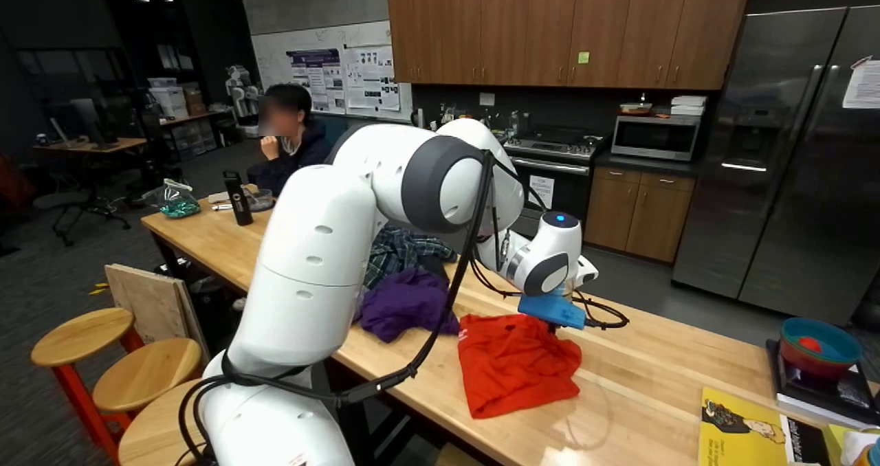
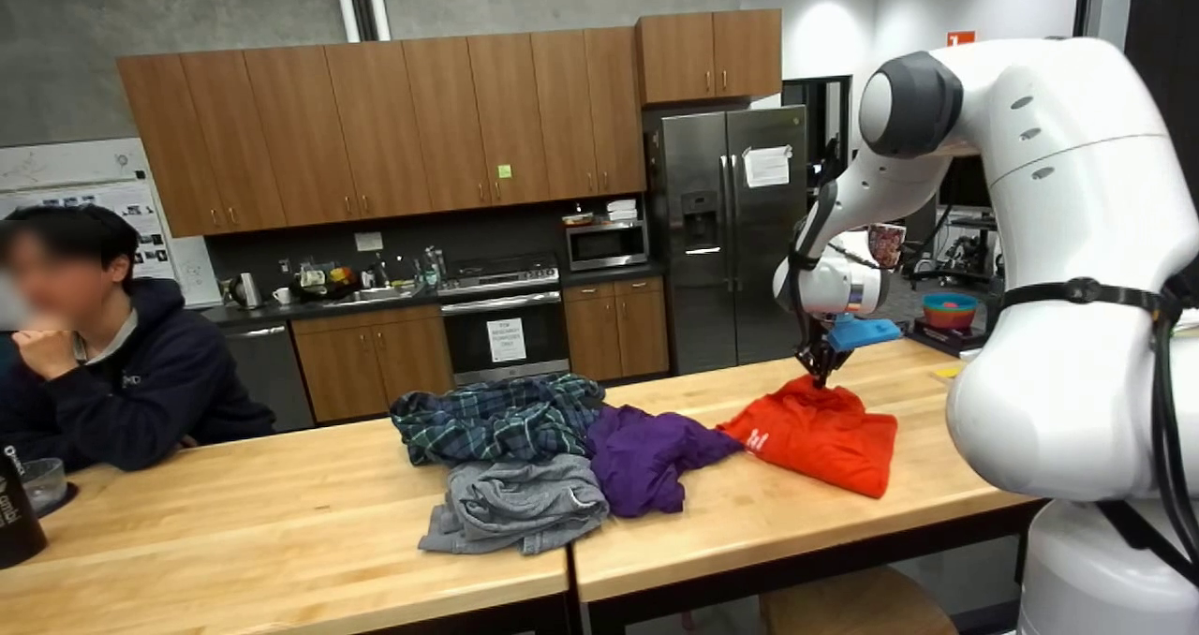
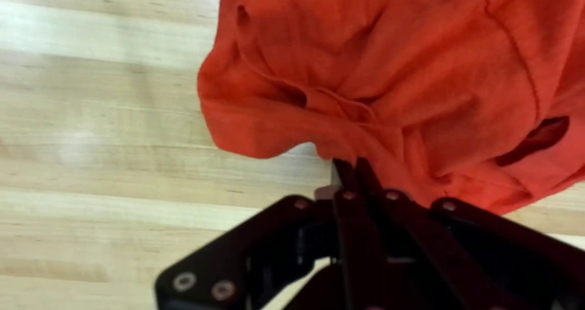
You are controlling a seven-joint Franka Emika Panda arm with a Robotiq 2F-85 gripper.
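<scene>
In the wrist view, my gripper (image 3: 350,163) pinches the edge of a red shirt (image 3: 402,67) that fills the upper right. In an exterior view, that red shirt lies low, right of centre, on a wooden table (image 1: 650,373). In an exterior view, a purple garment (image 2: 646,462) bunches beside a plaid garment (image 2: 496,420), lower middle.
</scene>
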